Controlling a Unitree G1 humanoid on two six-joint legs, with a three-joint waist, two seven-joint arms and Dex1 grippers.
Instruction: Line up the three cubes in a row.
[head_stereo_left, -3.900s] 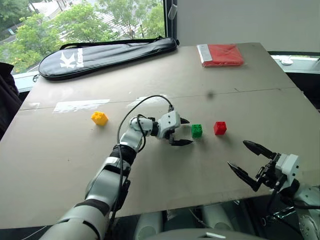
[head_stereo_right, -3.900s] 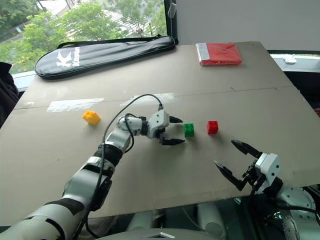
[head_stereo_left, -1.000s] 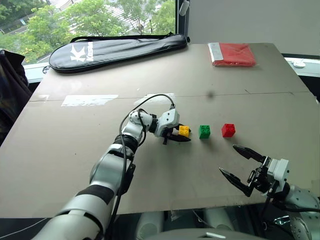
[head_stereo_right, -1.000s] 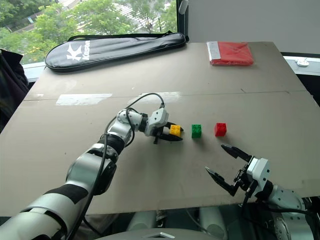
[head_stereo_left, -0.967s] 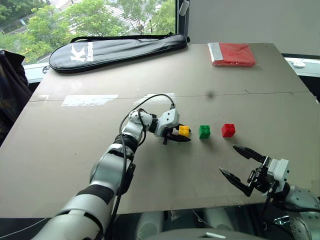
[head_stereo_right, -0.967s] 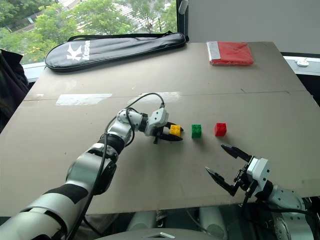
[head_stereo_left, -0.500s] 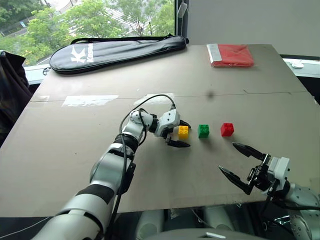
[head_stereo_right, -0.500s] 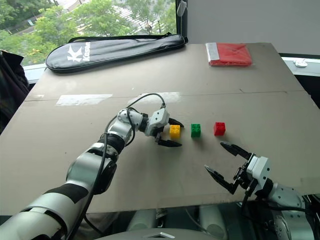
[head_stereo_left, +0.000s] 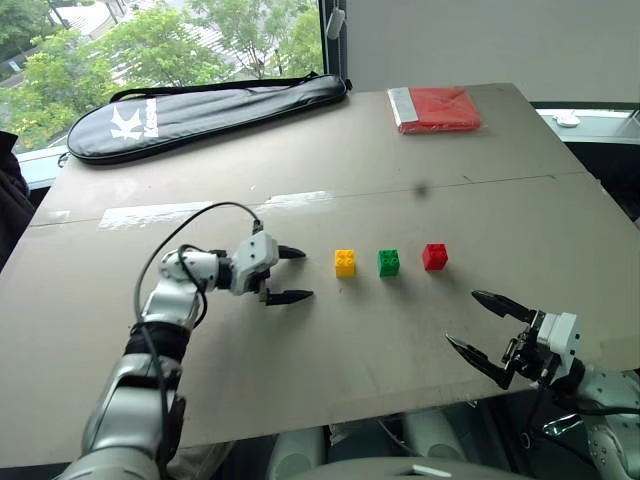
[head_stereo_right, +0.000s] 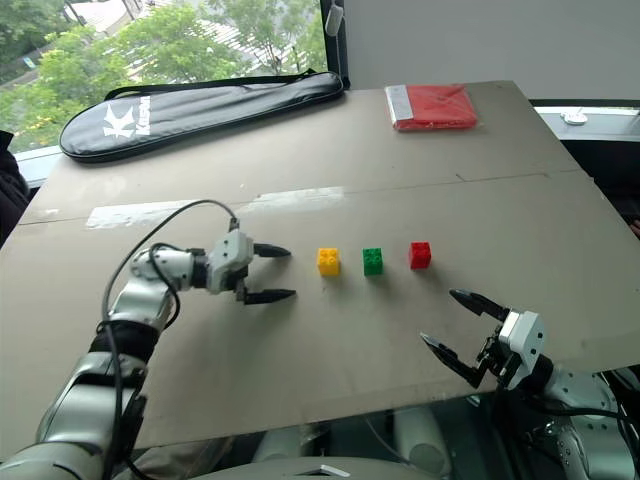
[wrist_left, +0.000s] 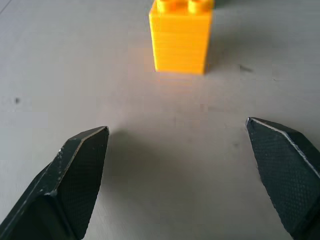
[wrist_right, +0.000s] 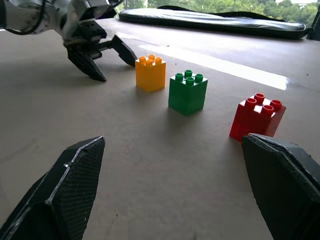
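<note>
Left claw apart, empty; right claw apart. We count yellow, green, red in a row: done.

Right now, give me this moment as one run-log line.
cubes: yellow, green, red in a row, apart | left gripper: open, empty, beside yellow | right gripper: open, empty | task: looks done

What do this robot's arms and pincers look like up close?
Each arm is built of silver-grey and black segments and ends in a white block at the wrist. A thin black cable loops over the left arm. The left gripper and the right gripper each carry two black pointed fingers with a finely cross-hatched grip texture.
</note>
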